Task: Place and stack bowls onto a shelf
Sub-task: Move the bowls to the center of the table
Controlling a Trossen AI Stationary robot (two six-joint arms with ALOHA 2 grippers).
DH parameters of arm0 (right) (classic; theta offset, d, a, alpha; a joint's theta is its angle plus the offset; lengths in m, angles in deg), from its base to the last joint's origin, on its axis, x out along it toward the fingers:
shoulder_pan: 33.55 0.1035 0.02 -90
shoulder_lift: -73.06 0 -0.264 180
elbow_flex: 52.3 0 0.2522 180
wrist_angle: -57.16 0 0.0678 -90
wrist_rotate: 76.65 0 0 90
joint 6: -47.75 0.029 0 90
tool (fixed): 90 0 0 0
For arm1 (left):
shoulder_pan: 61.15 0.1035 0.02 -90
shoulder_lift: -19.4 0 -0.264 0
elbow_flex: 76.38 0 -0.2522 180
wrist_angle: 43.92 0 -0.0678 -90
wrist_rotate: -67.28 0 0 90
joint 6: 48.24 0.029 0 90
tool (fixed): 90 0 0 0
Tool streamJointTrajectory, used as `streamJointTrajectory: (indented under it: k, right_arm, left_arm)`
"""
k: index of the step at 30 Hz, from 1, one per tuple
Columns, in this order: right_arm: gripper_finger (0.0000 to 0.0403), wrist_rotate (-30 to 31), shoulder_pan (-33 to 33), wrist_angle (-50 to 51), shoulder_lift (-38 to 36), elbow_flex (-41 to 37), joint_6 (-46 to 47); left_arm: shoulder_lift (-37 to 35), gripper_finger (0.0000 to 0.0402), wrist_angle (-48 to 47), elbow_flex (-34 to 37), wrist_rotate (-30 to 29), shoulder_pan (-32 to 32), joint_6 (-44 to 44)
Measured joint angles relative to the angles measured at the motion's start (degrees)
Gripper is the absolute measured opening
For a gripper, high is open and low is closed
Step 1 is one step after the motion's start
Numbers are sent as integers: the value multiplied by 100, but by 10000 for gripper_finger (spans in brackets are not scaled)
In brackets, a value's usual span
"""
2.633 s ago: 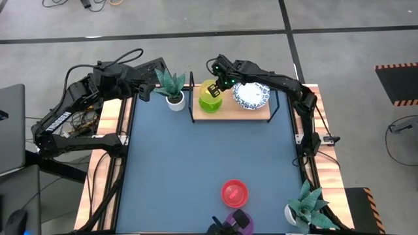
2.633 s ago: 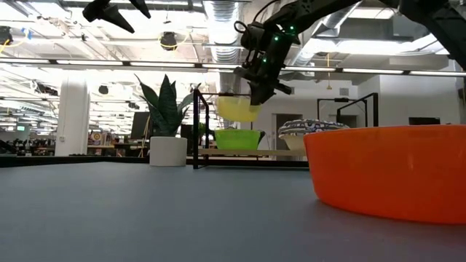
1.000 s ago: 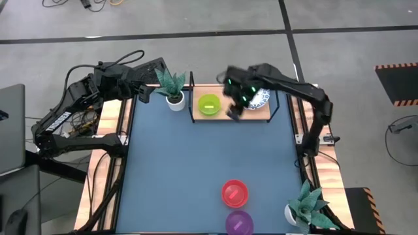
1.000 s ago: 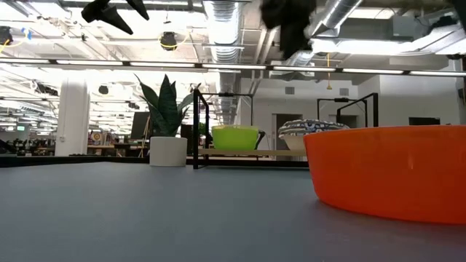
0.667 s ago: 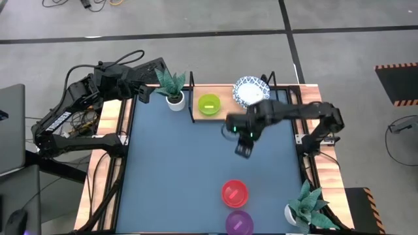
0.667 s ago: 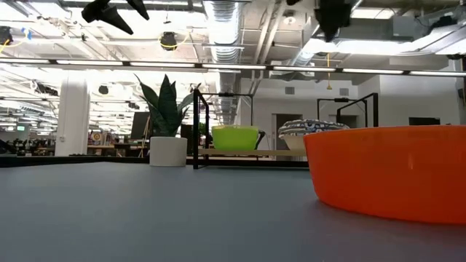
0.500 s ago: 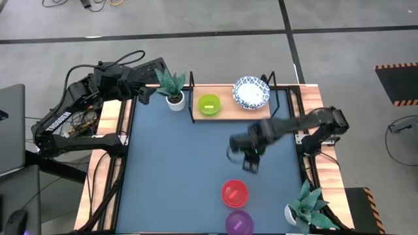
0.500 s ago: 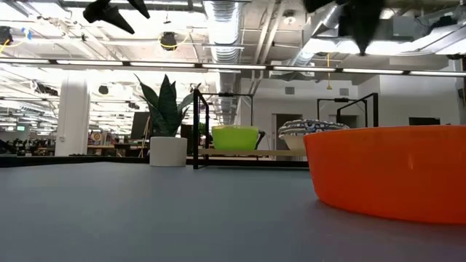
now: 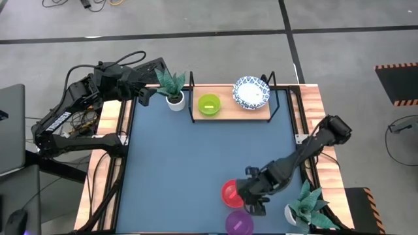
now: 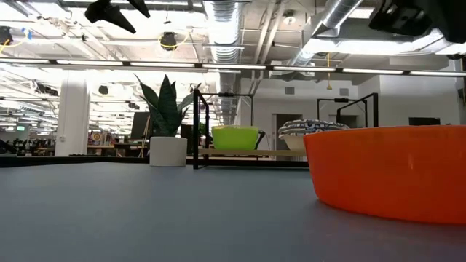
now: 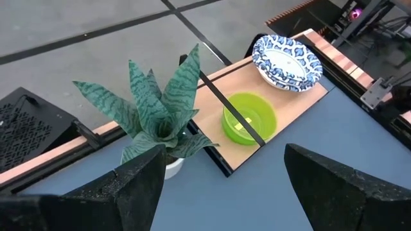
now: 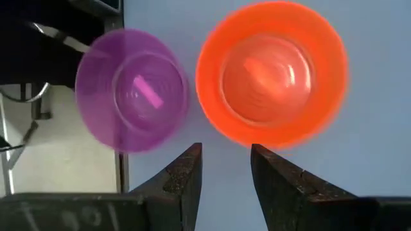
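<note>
Right gripper (image 9: pixel 253 203) is seen from above with fingers parted and empty, just right of the plain red bowl (image 9: pixel 233 193) and purple bowl (image 9: pixel 239 223) at the table's near edge. Left gripper (image 11: pixel 221 168), spread open, is held beside the potted plant (image 9: pixel 173 87). On the far wooden shelf (image 9: pixel 225 112) a green bowl (image 9: pixel 209 104) and a blue-patterned white bowl (image 9: pixel 251 93) are set. In the right wrist view, both near bowls (image 12: pixel 274 72) are shown beyond the parted fingers (image 12: pixel 184 174).
</note>
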Motion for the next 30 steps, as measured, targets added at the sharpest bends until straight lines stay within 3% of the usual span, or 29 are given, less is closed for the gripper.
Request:
streamJointTrajectory:
  k: [12,21,30]
  right_arm:
    - [157,-112,342,-933,901,-8,-58]
    - [157,50,340,-1570,1008,-1,90]
    - [157,357,247,-1551,1148,-14,92]
  left_arm:
    - [-1,300,-5,1,-8,0,191]
    - [1,300,-149,1,0,0,278]
    - [-1,300,-368,1,2,0,446]
